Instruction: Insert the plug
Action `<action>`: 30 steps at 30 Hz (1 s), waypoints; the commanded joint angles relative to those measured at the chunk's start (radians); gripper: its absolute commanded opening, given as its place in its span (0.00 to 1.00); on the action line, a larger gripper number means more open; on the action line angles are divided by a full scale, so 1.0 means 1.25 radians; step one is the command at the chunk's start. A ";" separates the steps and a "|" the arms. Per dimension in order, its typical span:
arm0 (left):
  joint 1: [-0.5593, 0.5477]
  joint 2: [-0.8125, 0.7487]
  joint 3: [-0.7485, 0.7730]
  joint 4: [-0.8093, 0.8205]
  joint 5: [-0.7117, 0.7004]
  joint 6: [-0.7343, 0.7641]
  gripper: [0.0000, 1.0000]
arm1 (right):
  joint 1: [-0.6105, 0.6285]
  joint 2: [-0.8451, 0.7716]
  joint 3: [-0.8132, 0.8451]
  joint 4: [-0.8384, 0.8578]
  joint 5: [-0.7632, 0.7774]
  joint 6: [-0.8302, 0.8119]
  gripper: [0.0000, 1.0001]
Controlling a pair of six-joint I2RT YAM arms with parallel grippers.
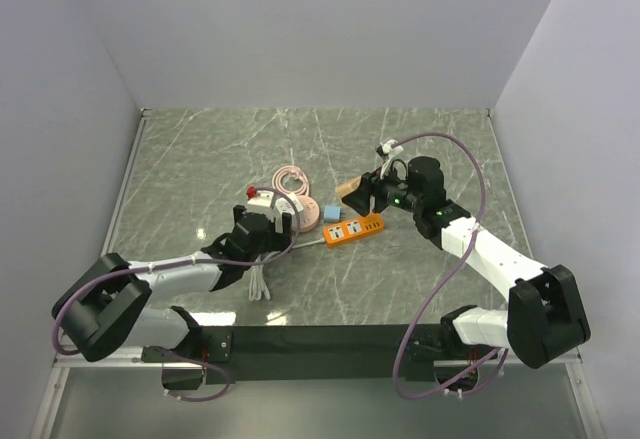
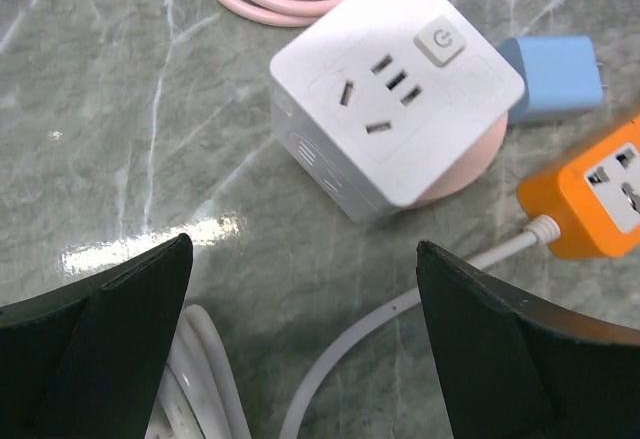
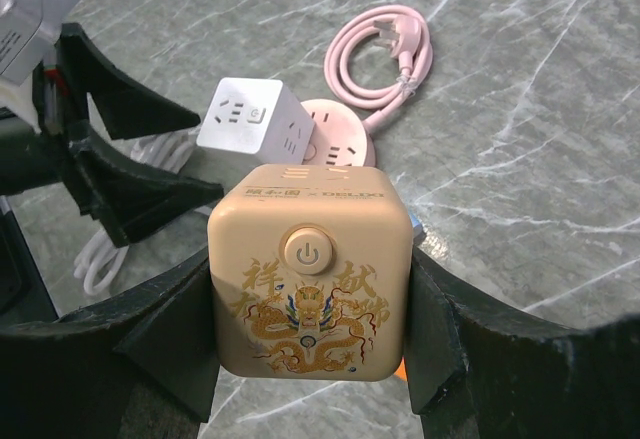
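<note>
The right claw is clamped on a beige cube socket, one finger on each side, with the face bearing the power button and a dragon print turned toward the wrist camera. In the top view this cube sits just behind the orange power strip, near the middle of the tabletop. The pink plug lies loose on the marble at the end of its coiled pink cable, which runs back to a pink round socket. A white cube socket stands on that pink base, with a blue adapter just beside it. The left claw has its jaws spread wide and holds nothing; it hangs over a white cable leading from the orange strip, near the white cube
</note>
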 commanded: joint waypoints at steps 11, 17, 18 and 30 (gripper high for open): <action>0.105 0.081 0.031 0.137 -0.004 0.011 0.99 | 0.013 0.019 0.023 0.047 0.004 -0.002 0.00; 0.131 0.094 0.051 0.170 0.001 0.013 0.99 | 0.028 0.114 0.083 0.040 0.042 -0.002 0.00; 0.141 0.109 0.062 0.163 -0.002 0.020 0.99 | 0.031 0.129 0.096 0.037 0.047 0.000 0.00; 0.224 0.216 0.157 0.167 0.040 0.022 0.99 | 0.109 0.352 0.293 -0.007 0.083 -0.065 0.00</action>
